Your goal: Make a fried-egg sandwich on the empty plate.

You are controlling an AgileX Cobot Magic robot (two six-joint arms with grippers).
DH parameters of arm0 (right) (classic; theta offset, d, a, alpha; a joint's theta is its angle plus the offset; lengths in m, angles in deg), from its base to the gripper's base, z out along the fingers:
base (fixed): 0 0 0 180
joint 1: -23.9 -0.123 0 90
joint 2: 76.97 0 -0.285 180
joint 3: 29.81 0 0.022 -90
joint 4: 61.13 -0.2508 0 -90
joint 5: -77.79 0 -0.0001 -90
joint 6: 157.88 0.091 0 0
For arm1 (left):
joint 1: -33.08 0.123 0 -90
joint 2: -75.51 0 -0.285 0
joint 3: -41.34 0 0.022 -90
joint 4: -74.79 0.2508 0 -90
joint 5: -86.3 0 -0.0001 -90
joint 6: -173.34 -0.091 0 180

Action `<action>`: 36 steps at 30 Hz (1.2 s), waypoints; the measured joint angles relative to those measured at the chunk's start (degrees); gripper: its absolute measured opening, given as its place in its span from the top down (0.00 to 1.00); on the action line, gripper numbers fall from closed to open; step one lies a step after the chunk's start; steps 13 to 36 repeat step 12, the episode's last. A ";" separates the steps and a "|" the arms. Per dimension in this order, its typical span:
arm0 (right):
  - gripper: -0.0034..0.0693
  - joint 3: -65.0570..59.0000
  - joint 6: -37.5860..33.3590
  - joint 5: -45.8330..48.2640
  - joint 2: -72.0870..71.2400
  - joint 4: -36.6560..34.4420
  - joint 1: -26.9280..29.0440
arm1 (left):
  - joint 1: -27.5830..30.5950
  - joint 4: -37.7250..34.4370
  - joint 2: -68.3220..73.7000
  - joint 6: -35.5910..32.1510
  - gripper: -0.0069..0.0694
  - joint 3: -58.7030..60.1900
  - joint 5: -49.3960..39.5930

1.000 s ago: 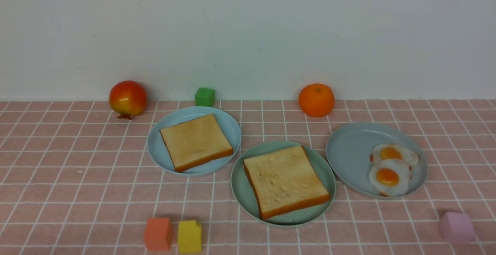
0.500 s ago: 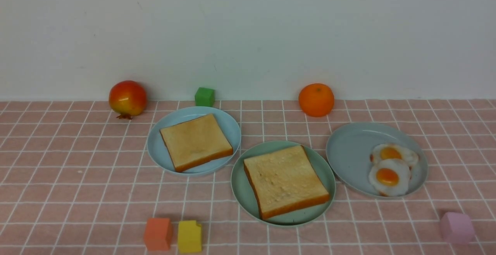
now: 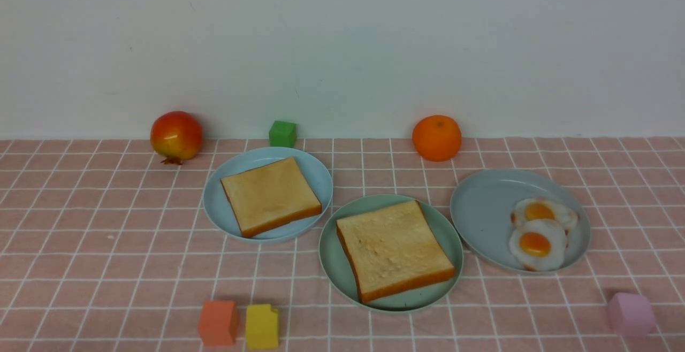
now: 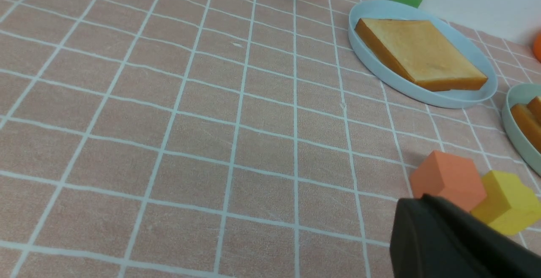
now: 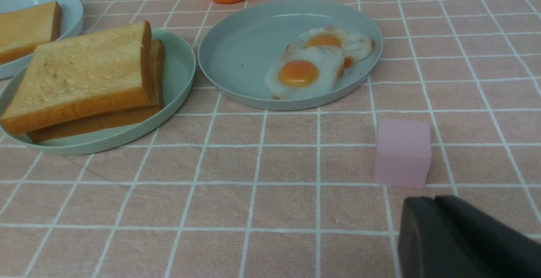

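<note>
Very little of the robot's body shows. In the front view we see none of it.

In the left wrist view we see one part of the left gripper (image 4: 460, 244): a matte black piece with a rounded end, smooth and plain, filling one corner of the picture (its fingertips are in view). We can make out no screws, cables or markings on it.

In the right wrist view the right gripper (image 5: 465, 244) looks much the same: a dark, almost black, smooth block with a softly rounded edge and a faint ridge along its length.

Staged tabletop: pink checked cloth (image 3: 107, 245), blank white wall (image 3: 342, 47).
</note>
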 joint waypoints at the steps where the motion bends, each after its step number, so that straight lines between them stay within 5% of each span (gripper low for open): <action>1: 0.86 0.00 0.00 0.00 0.00 0.00 0.00 | 0.00 0.00 0.00 0.00 0.89 0.00 0.00; 36: 0.84 0.00 0.00 0.00 0.00 0.00 0.00 | 0.00 0.00 0.00 0.00 0.89 0.00 0.00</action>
